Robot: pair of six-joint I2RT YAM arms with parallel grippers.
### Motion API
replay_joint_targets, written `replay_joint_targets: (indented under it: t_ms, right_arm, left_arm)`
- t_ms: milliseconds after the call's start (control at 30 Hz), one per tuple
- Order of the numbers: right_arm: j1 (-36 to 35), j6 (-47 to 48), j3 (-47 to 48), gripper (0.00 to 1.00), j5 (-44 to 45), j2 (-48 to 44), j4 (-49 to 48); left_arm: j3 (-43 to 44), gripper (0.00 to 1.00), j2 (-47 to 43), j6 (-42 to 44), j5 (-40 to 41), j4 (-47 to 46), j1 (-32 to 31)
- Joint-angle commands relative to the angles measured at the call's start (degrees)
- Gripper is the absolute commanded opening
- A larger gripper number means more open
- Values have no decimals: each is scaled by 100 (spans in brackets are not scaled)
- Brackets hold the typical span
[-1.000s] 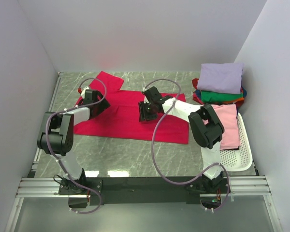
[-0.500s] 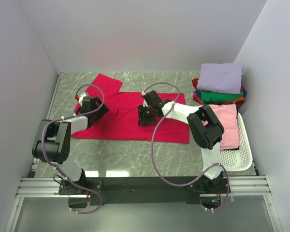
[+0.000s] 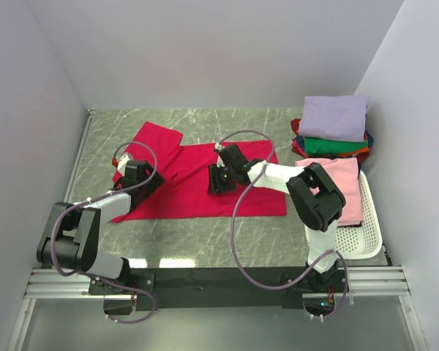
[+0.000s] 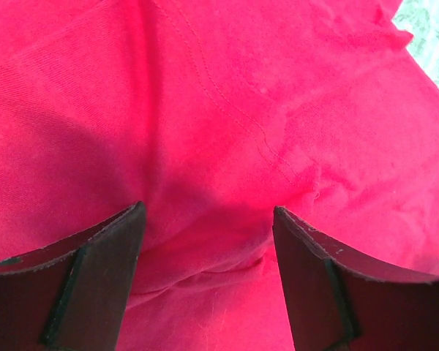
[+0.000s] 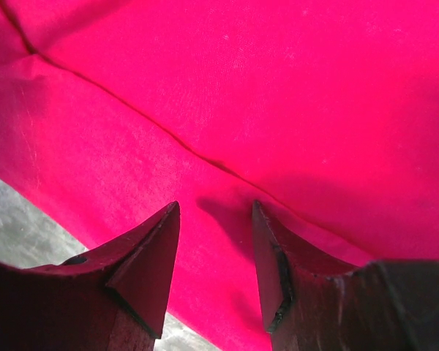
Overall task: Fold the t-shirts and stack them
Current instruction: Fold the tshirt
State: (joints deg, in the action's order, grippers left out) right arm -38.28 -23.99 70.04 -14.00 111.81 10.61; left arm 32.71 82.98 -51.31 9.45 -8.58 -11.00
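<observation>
Grey marble-look bench (image 3: 205, 234), white walls on three sides, is carrying the lot. Large crimson-red cloth t-shirt (image 3: 190, 194) is lying spread flat across the middle, one sleeve poking toward the far-left corner. It's looking smooth overall w/ soft ripples, a stitched seam running diagonally in the left wrist view and a layered edge crossing the right wrist view.

I'm holding the left pincer (image 3: 148, 175) low on the shirt's left part near that sleeve. Its jaws are standing wide apart w/ cloth bulging up slightly between them (image 4: 208, 219), nothing clamped yet. I'm holding the right pincer (image 3: 218, 181) down on the mid-body, approx. half open (image 5: 216, 212), straddling the layered edge, no cloth pinched that I can see. My read: both are placed to gather the fabric for a fold.

Finished pile is sitting far right, out of the way: folded lavender shirt (image 3: 333, 117) on top of a green one (image 3: 333, 145), other colours peeking under. Pink shirt (image 3: 345, 194) is draping over the white perforated plastic basket (image 3: 358, 238), prob. waiting its turn.
</observation>
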Motion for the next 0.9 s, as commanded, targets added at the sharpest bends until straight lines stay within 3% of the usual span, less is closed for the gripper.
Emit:
replay_joint_targets:
  t_ms: [0, 567, 867]
  right_arm:
    - [-136, -71, -491, 52, 108, -1, 600]
    - [-373, -176, -896, 52, 108, -572, 969]
    - [-470, -45, -563, 52, 555, -1240, 1206]
  left_arm:
    - [-265, 77, -115, -169, 144, 726, -42]
    - [51, 84, -774, 165, 917, 1165, -253]
    - [1333, 88, -829, 533, 2031, 1384, -438]
